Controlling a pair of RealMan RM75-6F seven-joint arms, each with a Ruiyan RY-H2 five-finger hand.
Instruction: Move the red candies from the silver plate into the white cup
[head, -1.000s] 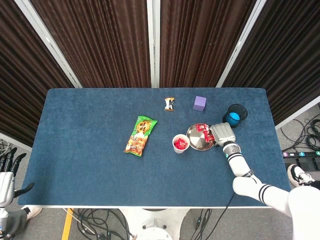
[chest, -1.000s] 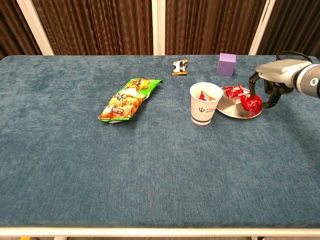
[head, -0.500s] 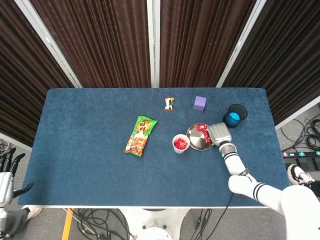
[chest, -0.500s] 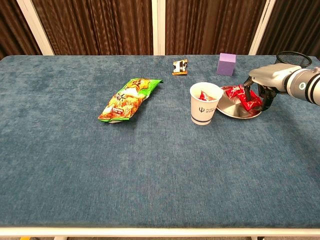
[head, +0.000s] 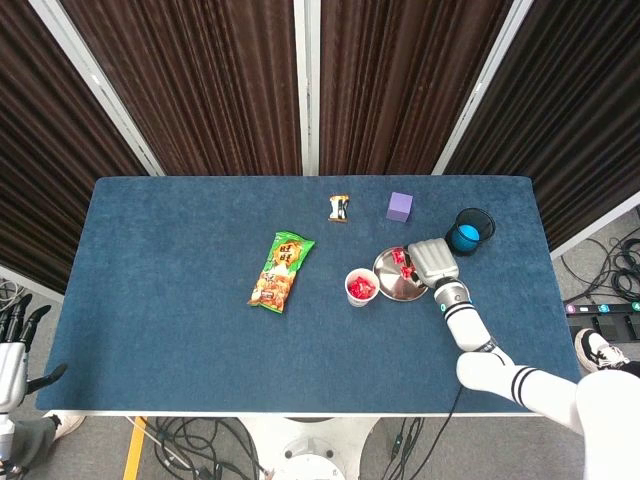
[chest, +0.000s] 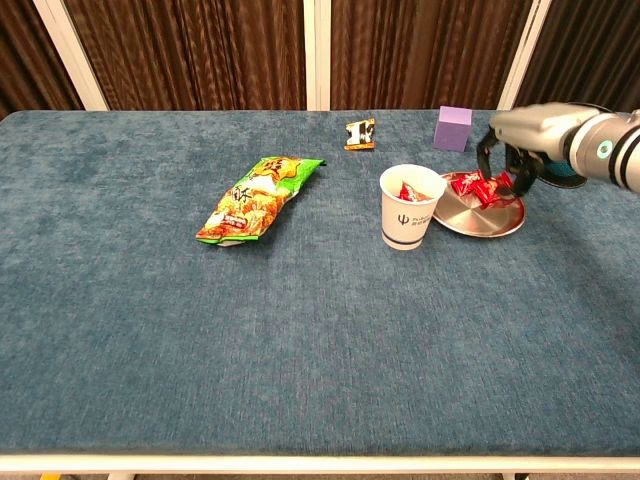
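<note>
- The candies (chest: 484, 187) left on the plate (chest: 478, 216) sit at its far side; others already show inside the cup (chest: 408, 207), just left of the plate.
- Your right robot hand (chest: 512, 150) has shifted from the plate's near-right edge to its far side over the last second, and its fingers (chest: 484, 160) now curl down around a candy.
- It looks pinched, so the next move is likely a lift and carry to the cup.
- Your left robot hand (head: 14, 340) hangs off the tabletop's (head: 180, 330) left corner, fingers apart and holding nothing.
- The snack bag (chest: 258, 197), purple block (chest: 452, 127), small wrapper (chest: 360, 133) and black mesh cup (head: 470, 232) lie outside the work.
</note>
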